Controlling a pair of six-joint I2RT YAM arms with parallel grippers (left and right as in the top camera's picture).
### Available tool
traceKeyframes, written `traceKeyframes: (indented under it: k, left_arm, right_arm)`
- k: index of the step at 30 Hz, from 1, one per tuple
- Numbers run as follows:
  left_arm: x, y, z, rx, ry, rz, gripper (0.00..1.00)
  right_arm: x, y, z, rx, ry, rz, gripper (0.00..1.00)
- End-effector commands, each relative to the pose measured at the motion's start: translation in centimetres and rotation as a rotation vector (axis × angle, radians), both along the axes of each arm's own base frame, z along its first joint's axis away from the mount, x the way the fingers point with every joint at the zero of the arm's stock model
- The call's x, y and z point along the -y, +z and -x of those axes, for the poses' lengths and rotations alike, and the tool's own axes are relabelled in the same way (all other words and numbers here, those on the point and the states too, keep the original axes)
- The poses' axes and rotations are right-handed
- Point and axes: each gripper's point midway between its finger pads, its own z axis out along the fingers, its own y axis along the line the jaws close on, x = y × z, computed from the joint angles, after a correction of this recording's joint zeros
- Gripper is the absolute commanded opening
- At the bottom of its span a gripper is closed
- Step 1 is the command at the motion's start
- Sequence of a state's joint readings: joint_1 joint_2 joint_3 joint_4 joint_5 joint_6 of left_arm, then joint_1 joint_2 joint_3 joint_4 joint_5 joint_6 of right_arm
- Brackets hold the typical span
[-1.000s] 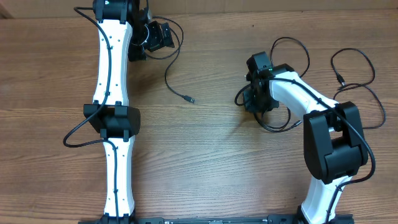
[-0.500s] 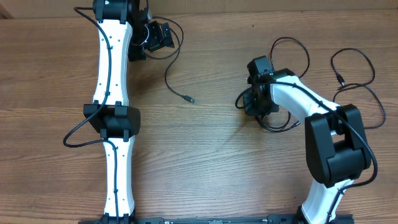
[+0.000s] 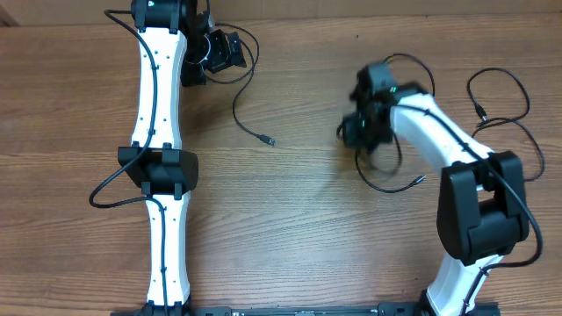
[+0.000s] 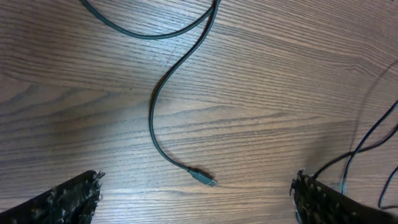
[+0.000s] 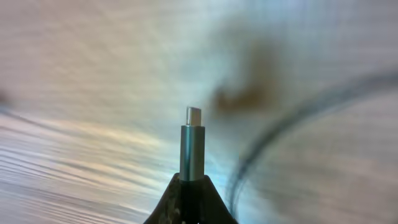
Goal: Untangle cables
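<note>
A: Your right jaws are pressed together on a cable's plug (image 5: 192, 146). In the right wrist view its grey barrel stands straight up out of the dark fingertips (image 5: 189, 202), with the silvery tip on top.

B: From overhead that wrist is blurred, over the right half of the wooden worktop (image 3: 299, 228). A thin black loop (image 3: 379, 180) curves just below it and ends in a small plug tip (image 3: 421, 178). You cannot tell from here whether that loop belongs to the cable you hold.

A: More black cables (image 3: 500, 96) curl beyond your right arm, near the worktop's right edge, with their loops crossing one another.

B: Your left jaws stand wide apart. The left wrist view shows one rough black fingertip (image 4: 68, 199) in each bottom corner.

A: Between those two lies a loose cable (image 4: 155, 118), flat on the wood. It snakes down from a larger curve to its own connector (image 4: 205, 178) and touches neither fingertip.

B: Overhead, that loose cable runs from beside your left wrist towards the centre, well apart from the right-hand cables.
</note>
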State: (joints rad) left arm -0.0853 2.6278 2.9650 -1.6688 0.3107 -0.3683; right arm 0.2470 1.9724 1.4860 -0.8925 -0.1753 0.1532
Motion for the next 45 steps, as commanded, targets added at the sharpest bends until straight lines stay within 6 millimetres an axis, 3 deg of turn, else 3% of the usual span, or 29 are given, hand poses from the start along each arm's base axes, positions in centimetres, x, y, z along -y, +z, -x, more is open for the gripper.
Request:
traceKeyframes:
  k: [1, 6, 10, 17, 21, 23, 26, 29, 35, 37, 40, 45]
  left_arm:
    - [0.1, 0.1, -0.3, 0.010, 0.011, -0.003, 1.00]
    - [0.1, 0.1, -0.3, 0.010, 0.011, -0.003, 1.00]
    - [0.1, 0.1, -0.3, 0.010, 0.011, -0.003, 1.00]
    - [0.1, 0.1, -0.2, 0.010, 0.011, -0.003, 0.99]
    - [0.2, 0.1, -0.2, 0.010, 0.009, -0.003, 1.00]
    - [0.2, 0.1, -0.2, 0.010, 0.009, -0.003, 1.00]
    - [0.2, 0.1, -0.2, 0.010, 0.009, -0.003, 1.00]
    - [0.2, 0.1, -0.2, 0.010, 0.009, -0.003, 1.00]
    - [0.2, 0.1, -0.2, 0.010, 0.009, -0.003, 1.00]
    - [0.2, 0.1, -0.2, 0.010, 0.009, -0.003, 0.99]
    - [0.2, 0.1, -0.2, 0.010, 0.009, -0.003, 0.99]
    - [0.2, 0.1, -0.2, 0.010, 0.009, -0.003, 1.00]
  right_arm:
    - [-0.7, 6.9, -3.2, 0.151, 0.004, -0.111, 0.04]
    - [1.8, 11.7, -5.8, 0.271, -0.040, -0.121, 0.04]
    - [4.2, 11.9, -6.2, 0.268, -0.093, -0.114, 0.04]
    - [8.2, 8.5, -4.2, 0.152, -0.168, 0.033, 0.04]
    - [7.6, 6.5, -3.1, 0.085, -0.155, 0.026, 0.05]
    - [7.4, 5.6, -2.6, 0.061, -0.148, 0.030, 0.15]
    - [7.3, 4.9, -2.5, 0.043, -0.146, 0.035, 0.48]
    - [7.4, 4.8, -3.0, 0.061, -0.149, 0.040, 0.56]
    - [9.7, 4.5, -4.8, 0.119, -0.288, 0.138, 0.56]
    - [10.3, 3.8, -4.8, 0.098, -0.372, 0.151, 0.50]
    - [10.5, 2.0, -4.7, 0.047, -0.464, 0.146, 0.41]
    - [10.1, -2.0, -4.6, -0.031, -0.490, 0.165, 0.36]
